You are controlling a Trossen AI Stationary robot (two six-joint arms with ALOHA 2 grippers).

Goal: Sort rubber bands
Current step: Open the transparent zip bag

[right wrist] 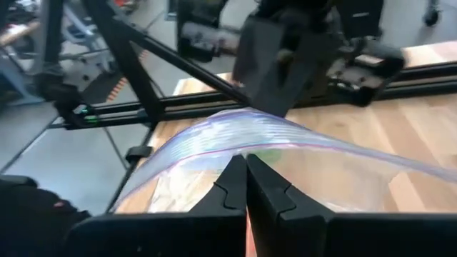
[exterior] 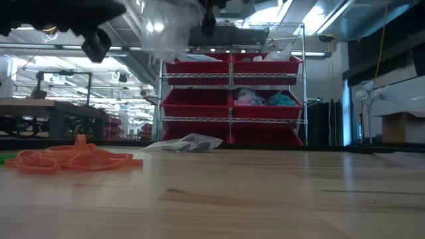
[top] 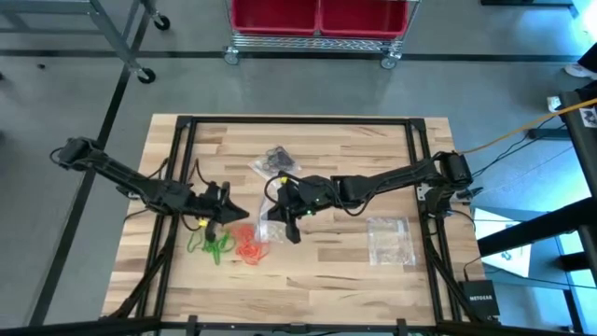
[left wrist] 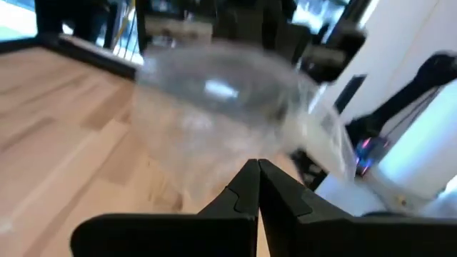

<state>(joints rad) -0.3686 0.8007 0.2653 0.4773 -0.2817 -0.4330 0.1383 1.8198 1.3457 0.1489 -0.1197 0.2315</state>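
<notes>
Lying left of the table's [top: 373, 271] middle, thin green and orange rubber bands [top: 233, 245] form loose piles. Above them, the left gripper [top: 244, 213] and right gripper [top: 269, 213], arms angled inward, are close together, only the right one pinching a limp clear plastic bag [right wrist: 285, 153].
</notes>
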